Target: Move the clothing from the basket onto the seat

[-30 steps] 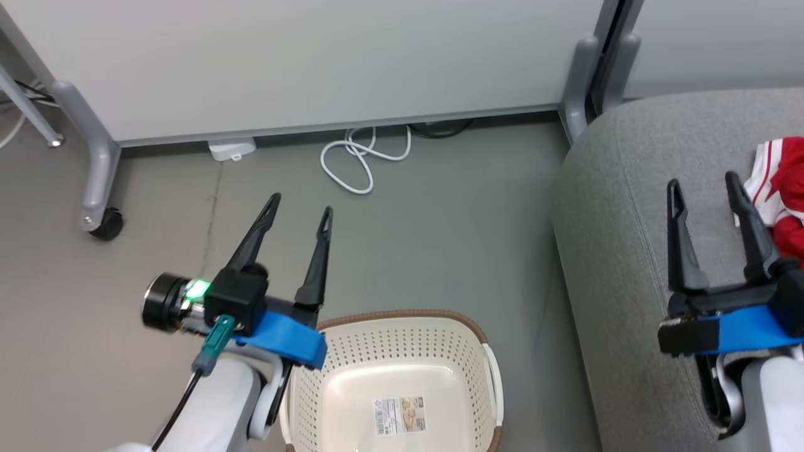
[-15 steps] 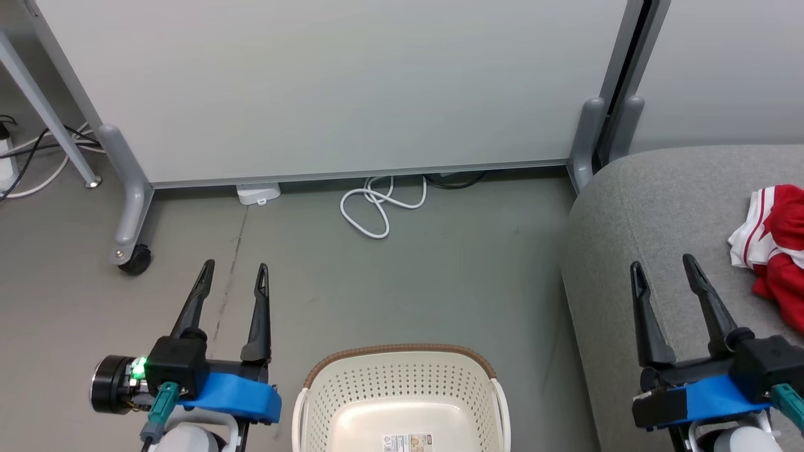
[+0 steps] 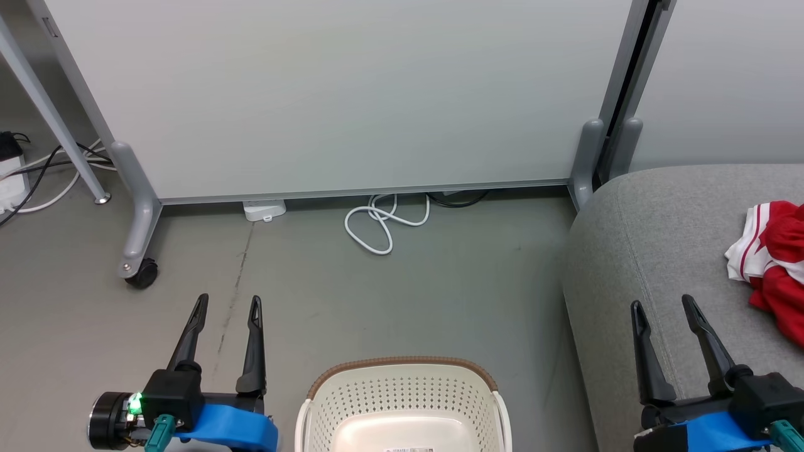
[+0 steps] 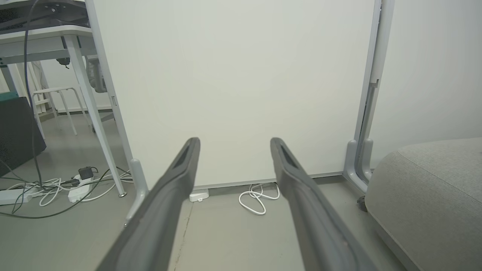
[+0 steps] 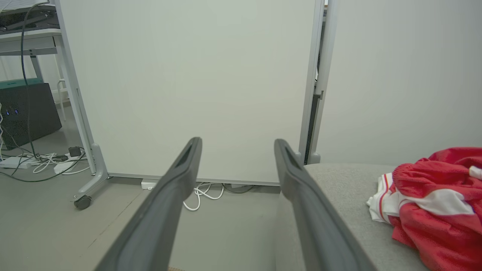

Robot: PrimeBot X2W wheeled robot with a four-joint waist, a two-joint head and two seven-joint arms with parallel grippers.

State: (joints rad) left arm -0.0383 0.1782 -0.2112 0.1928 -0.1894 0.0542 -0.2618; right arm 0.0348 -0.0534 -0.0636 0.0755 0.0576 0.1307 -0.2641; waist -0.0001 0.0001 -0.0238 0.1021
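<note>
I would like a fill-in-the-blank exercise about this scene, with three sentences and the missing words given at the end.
1. The clothing on the grey seat is white and ____.
2. The woven-look rim of the basket is ____.
3. The jaws of the left gripper and the right gripper stand ____.
Missing words: red; brown; open.

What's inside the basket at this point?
Nothing visible in the basket: bare cream floor and perforated walls, though its near part is cut off by the frame. The red clothing lies on the seat.
</note>
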